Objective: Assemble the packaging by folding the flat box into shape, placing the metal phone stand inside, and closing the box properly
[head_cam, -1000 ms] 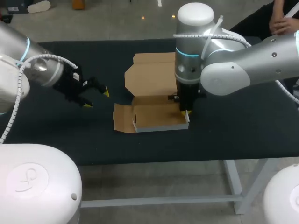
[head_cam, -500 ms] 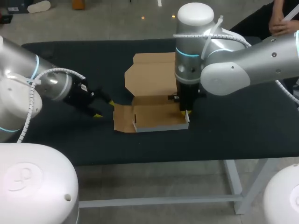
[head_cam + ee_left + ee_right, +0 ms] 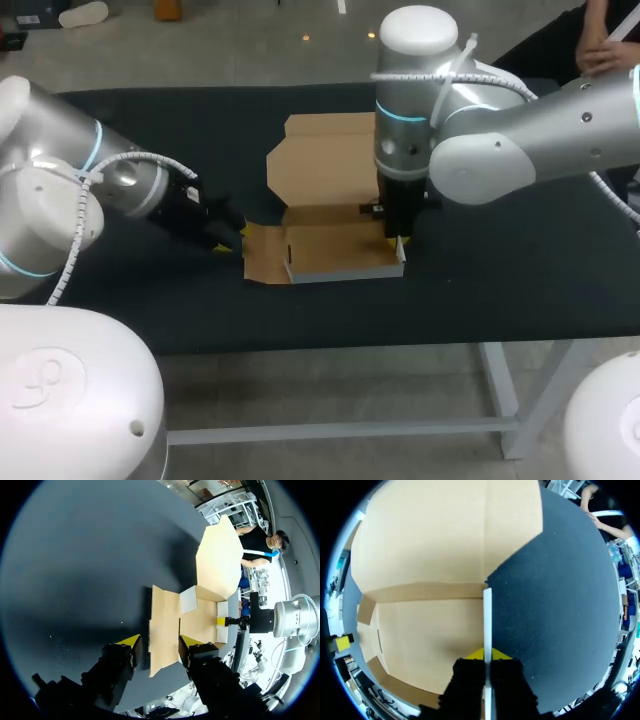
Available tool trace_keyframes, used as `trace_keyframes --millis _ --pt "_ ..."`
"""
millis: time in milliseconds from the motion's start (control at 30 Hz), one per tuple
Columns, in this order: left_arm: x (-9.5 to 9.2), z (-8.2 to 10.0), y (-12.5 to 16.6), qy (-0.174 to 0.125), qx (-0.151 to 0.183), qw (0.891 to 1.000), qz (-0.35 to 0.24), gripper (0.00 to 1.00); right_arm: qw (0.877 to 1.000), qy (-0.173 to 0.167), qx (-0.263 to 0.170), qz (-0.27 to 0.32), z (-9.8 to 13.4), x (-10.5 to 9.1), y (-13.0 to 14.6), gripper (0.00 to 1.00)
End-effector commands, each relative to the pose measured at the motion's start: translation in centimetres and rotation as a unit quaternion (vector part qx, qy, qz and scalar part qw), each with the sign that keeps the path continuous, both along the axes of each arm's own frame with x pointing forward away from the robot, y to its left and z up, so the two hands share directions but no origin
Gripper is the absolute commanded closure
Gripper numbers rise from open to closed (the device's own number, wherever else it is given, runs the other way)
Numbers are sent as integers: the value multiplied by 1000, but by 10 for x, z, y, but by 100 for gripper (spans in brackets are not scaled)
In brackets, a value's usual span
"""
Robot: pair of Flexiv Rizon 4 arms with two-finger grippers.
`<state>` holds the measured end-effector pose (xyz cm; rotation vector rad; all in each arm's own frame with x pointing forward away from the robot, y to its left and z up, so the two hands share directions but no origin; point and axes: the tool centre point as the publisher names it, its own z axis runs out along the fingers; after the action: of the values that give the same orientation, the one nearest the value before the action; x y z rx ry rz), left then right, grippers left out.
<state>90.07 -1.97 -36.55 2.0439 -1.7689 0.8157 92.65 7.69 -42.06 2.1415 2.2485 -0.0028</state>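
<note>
— Where are we?
— Our left gripper (image 3: pixel 159 642) has swung in, fingers half open and empty, with the box's (image 3: pixel 330 250) end flap (image 3: pixel 162 625) just ahead between them.
— And the right?
— Our right gripper (image 3: pixel 487 656) pinches the side wall (image 3: pixel 487 615) upright. Folding the flap looks next.

Even overhead light, soft shadows, glare on the right arm (image 3: pixel 420 35).
</note>
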Motion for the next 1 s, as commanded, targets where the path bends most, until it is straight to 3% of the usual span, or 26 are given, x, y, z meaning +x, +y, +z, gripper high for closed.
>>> trace_keyframes --millis 33,433,767,900,1000 --pt "10 -9 -1 10 -1 1000 -12 51 1000 3 -1 0 0 1 1 100" --pt "17 -28 0 32 -33 998 -54 56 1000 3 -1 0 0 1 1 100" --pt "17 -32 -19 47 -34 995 -87 60 1000 3 -1 0 0 1 1 100" --pt "17 -32 -25 52 -31 994 -92 75 1000 3 -1 0 0 1 1 100" --pt "16 -30 -29 54 -25 994 -88 100 1000 3 -1 0 0 1 1 100"
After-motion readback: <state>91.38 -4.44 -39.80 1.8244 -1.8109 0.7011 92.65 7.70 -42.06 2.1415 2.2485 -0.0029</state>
